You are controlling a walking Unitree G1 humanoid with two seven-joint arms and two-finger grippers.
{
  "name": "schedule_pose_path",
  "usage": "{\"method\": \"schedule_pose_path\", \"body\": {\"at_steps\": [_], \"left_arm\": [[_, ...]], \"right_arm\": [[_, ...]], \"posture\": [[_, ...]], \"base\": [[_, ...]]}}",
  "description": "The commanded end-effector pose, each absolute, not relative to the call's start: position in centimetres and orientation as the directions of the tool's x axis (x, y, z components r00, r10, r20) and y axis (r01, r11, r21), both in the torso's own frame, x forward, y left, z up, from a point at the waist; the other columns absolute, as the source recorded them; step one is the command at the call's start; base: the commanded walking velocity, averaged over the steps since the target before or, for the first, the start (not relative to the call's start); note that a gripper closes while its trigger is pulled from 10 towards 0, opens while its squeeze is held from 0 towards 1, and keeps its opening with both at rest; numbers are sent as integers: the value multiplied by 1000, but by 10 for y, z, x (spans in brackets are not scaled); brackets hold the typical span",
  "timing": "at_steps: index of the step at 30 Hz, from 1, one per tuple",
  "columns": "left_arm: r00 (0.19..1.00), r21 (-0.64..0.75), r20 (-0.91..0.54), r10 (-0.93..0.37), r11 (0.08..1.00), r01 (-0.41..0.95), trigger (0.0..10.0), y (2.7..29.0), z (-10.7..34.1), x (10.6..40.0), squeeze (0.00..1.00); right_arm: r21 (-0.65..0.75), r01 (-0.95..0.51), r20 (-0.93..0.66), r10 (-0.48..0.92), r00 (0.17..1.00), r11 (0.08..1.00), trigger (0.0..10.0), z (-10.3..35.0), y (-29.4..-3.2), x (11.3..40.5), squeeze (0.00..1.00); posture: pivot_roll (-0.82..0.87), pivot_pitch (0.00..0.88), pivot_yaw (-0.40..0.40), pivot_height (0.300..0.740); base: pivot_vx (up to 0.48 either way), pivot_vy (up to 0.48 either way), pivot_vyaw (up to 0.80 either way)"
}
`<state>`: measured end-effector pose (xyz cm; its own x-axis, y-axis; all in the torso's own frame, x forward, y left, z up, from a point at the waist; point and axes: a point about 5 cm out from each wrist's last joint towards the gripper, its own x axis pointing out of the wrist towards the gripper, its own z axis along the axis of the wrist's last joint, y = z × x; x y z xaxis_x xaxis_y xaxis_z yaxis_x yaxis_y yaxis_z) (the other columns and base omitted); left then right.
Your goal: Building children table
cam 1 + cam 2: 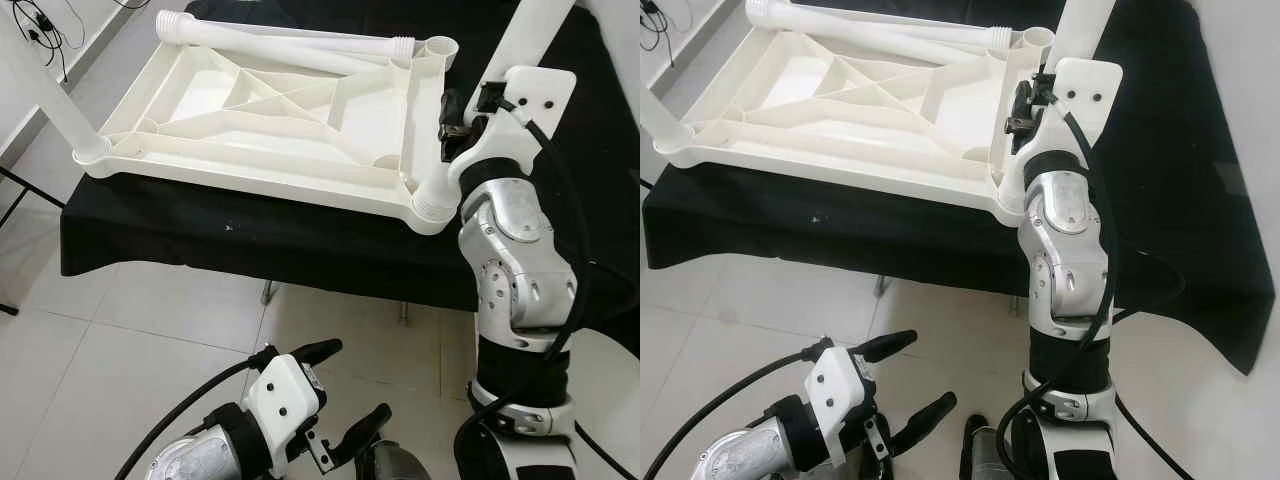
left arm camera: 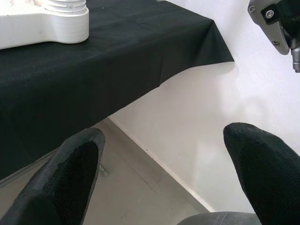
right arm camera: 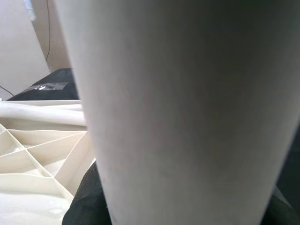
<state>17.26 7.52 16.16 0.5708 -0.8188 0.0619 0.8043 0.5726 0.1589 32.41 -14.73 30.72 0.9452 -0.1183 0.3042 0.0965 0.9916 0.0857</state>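
Head views: white tabletop (image 1: 270, 110) lies upside down on the black-draped bench (image 1: 300, 240). Right claw (image 1: 1025, 110) clamps a leg (image 1: 530, 35) standing in the 4 o'clock corner socket; a spare leg (image 1: 285, 40) lies along 12 o'clock.

Left wrist: left claw (image 2: 164, 178) spread, idle, high over the floor.

Right wrist: leg up close. Risk: a tilted leg could jam or lever the tabletop off the bench.

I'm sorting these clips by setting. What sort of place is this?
Probably an indoor room used as an assembly spot, home or lab I can't tell: a pale tiled floor, plain white walls, and a work table under a black cloth holding an upturned white plastic tabletop.
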Motion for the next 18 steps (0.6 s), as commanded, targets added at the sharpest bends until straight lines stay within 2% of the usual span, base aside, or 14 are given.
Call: {"method": "schedule_pose_path", "body": {"at_steps": [1, 8, 9, 15, 16, 18], "left_arm": [[573, 144, 34, -819, 572, 808, 10000, 75, 154, 171, 0], [574, 147, 35, -818, 572, 807, 10000, 75, 154, 172, 0], [574, 148, 35, -818, 572, 807, 10000, 75, 154, 172, 0], [576, 151, 36, -817, 574, 805, 10000, 76, 154, 172, 0], [576, 152, 36, -816, 575, 804, 10000, 76, 154, 172, 0], [576, 152, 36, -816, 575, 804, 10000, 77, 153, 172, 0]], "right_arm": [[113, 141, 41, -147, 988, 983, 10000, 260, -154, 334, 0], [134, 103, 73, -114, 991, 986, 10000, 265, -152, 335, 0], [146, 99, 84, -112, 990, 984, 10000, 266, -153, 335, 1000], [161, 87, 107, -105, 989, 983, 10000, 272, -155, 335, 1000], [170, 52, 129, -75, 989, 984, 10000, 275, -153, 335, 0], [175, 27, 145, -53, 988, 984, 10000, 277, -152, 335, 0]], "posture": [[67, 320, 15, 740], [66, 322, 19, 740], [66, 321, 19, 740], [65, 322, 21, 740], [66, 323, 22, 740], [66, 323, 22, 740]], "base": [[0, 0, 0], [0, 0, 0], [0, 0, 0], [0, 0, 0], [0, 0, 0], [0, 0, 0]]}}
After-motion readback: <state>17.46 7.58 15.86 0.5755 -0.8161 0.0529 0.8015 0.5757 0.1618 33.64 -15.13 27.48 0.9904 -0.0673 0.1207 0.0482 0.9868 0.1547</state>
